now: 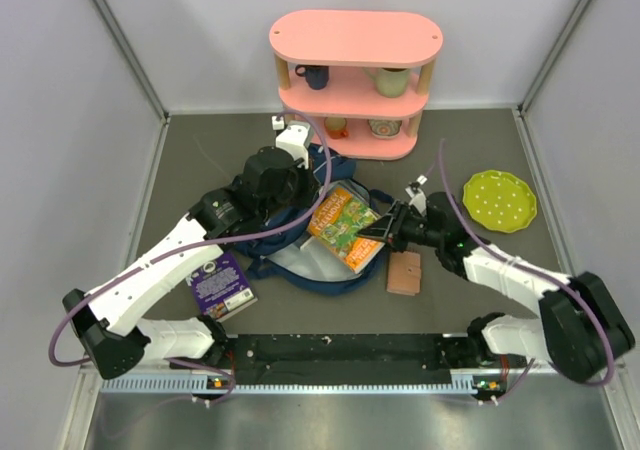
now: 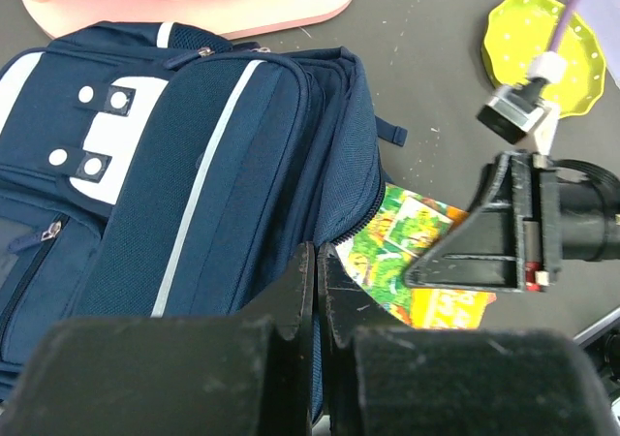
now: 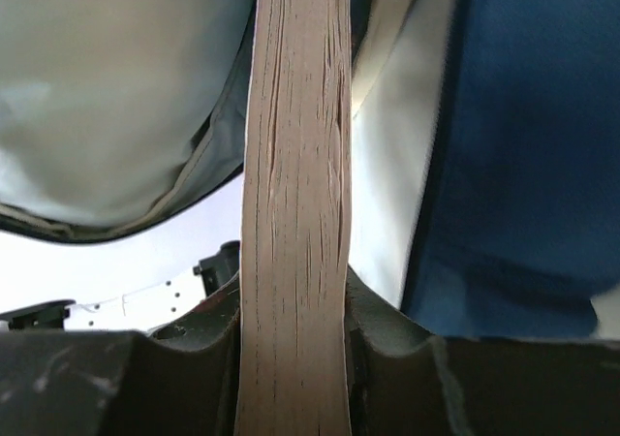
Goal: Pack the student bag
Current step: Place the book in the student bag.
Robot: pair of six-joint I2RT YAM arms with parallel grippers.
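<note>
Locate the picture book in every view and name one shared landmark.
Top external: the picture book is at centre, over the open student bag, held by the right gripper.
Left wrist: lower right of centre, beside the bag's edge.
Right wrist: its page edge runs up the middle.
Shared landmark: the navy student bag.

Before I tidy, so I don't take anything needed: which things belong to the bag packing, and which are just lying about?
Job: bag, colourful book in right end effector; likely also purple book, brown wallet.
Lying about: plate, shelf, mugs.
</note>
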